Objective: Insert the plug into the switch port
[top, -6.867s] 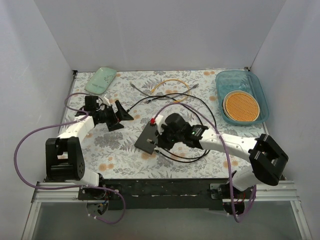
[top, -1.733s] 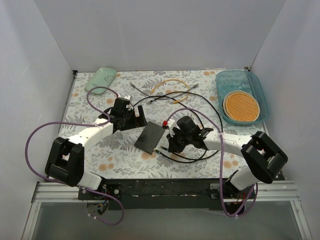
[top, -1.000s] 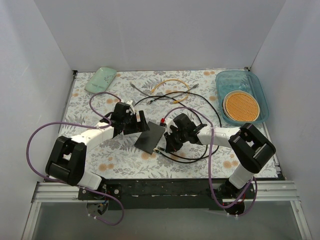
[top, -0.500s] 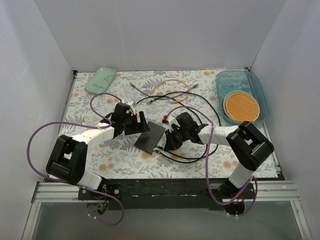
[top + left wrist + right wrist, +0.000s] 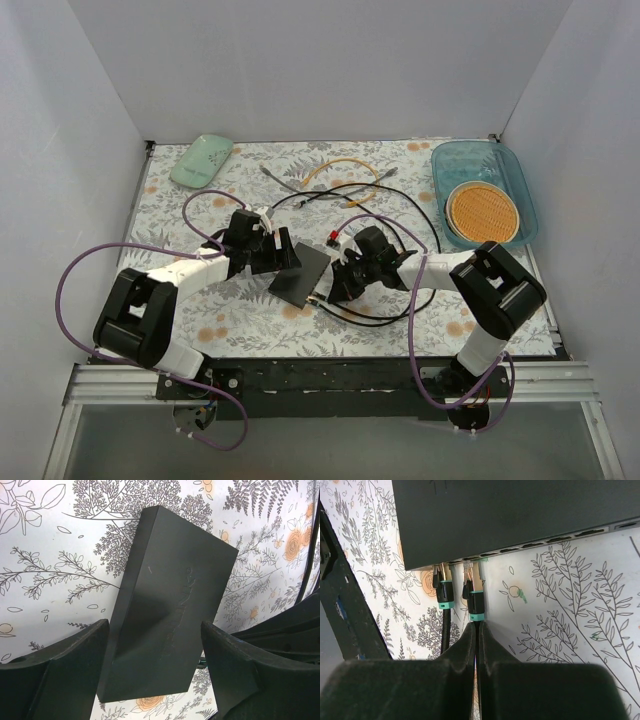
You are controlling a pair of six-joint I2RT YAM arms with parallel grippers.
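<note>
The switch (image 5: 301, 275) lies flat near the middle of the flower-printed table (image 5: 240, 318), a little toward the near edge, turned so its row of ports faces the right arm. The left gripper (image 5: 155, 655) reaches over it from the left-edge side with its fingers (image 5: 75, 655) spread wide and one end of the box below them. The fingers are still open above the box, not against its long sides. The placing reads as getting ready to brace it, so the box will not slide when pushed from the port side. The right gripper (image 5: 476, 630) is pinched tight right behind the plug (image 5: 474, 587), holding it in line with a port near the end of the row. The plug's clear tip is at the mouth of the opening; how deep it sits is not visible. A second plug (image 5: 442, 586) with the same green collar appears seated in the port just beside it. Gripping so close behind the connector probably keeps it stiff enough to push straight in. Well apart from the work, a mint-green object (image 5: 202, 159) lies at the far left corner. A teal tray (image 5: 470, 162) holding an orange disc (image 5: 482, 212) is at the far right corner, and loose cables (image 5: 340, 165) run along the far edge. Plain white walls (image 5: 320, 70) close in three sides.
</note>
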